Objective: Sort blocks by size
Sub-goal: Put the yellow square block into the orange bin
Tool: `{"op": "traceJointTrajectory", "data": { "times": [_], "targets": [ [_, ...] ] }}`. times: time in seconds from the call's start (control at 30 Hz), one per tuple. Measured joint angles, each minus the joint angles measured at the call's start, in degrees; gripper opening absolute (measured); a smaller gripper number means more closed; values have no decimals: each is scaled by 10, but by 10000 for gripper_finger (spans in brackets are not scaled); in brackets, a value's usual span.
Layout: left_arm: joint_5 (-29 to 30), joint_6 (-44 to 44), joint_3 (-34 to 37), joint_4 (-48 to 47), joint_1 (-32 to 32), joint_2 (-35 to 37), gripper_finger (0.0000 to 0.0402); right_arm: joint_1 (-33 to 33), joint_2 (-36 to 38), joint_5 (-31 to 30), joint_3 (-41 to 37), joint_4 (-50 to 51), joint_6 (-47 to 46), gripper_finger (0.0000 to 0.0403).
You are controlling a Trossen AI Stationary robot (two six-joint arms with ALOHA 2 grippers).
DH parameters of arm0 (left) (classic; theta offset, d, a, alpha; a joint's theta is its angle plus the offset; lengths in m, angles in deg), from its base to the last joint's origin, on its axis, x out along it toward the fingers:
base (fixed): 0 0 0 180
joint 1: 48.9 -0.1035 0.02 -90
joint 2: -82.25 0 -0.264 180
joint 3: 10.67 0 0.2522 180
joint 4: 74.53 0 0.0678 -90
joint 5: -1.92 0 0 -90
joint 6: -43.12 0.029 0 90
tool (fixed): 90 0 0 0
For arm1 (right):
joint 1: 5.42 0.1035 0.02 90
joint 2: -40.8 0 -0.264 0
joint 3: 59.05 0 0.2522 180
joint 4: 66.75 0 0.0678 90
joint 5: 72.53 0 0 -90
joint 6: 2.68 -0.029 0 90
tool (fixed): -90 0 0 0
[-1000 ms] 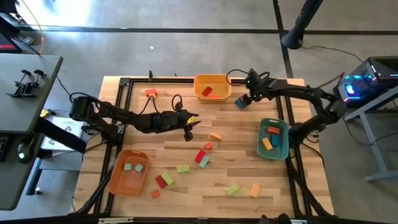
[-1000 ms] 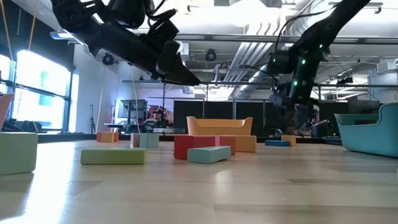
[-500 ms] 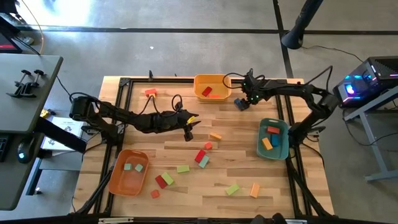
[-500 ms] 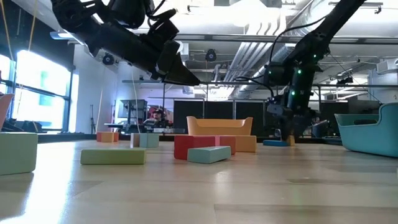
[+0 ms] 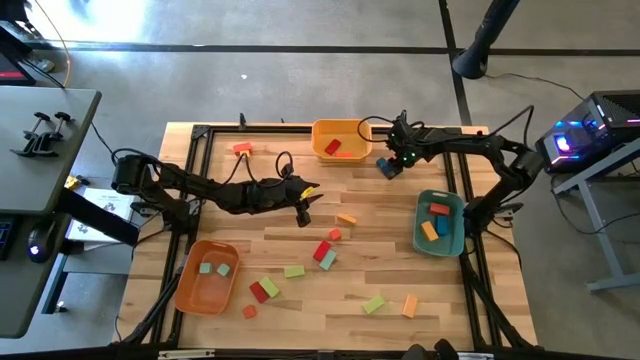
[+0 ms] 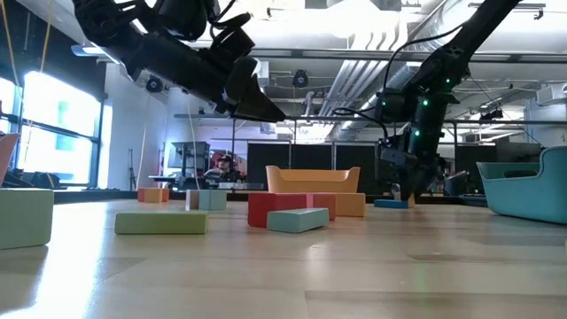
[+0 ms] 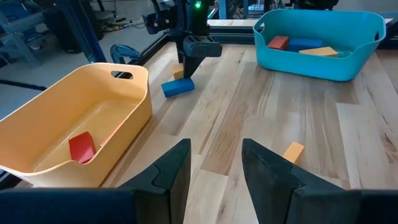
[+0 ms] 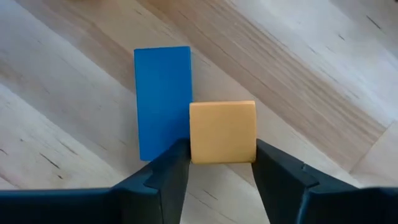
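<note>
The right gripper (image 8: 216, 163) is low over the far part of the worktop (image 5: 400, 270), just beside the yellow tray (image 5: 340, 139). Its jaws stand partly closed with an orange cube (image 8: 222, 132) between them, and both fingers seem to touch the sides of this cube. A blue bar (image 8: 163, 101) lies flat just outside one jaw, touching the cube on its side.

The left gripper (image 7: 214, 163) hangs over the middle of the worktop with its jaws partly open and nothing between them (a small orange block (image 7: 293, 151) lies ahead of one fingertip). Other blocks lie scattered on the near part of the worktop, and some are in the teal tray (image 5: 440, 224) and the orange tray (image 5: 206, 276).
</note>
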Motion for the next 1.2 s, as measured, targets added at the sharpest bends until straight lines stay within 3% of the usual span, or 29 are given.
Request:
{"op": "traceJointTrajectory", "data": {
  "times": [0.43,0.9,1.2],
  "targets": [
    [0,-1,0,0,0,0,129,-8,22,-9,-2,63,-13,258],
    [1,0,0,0,-3,0,129,-11,7,-5,-2,-38,-15,261],
    [2,0,0,3,-10,0,129,-19,-35,0,1,-88,-17,231]
  ]
}}
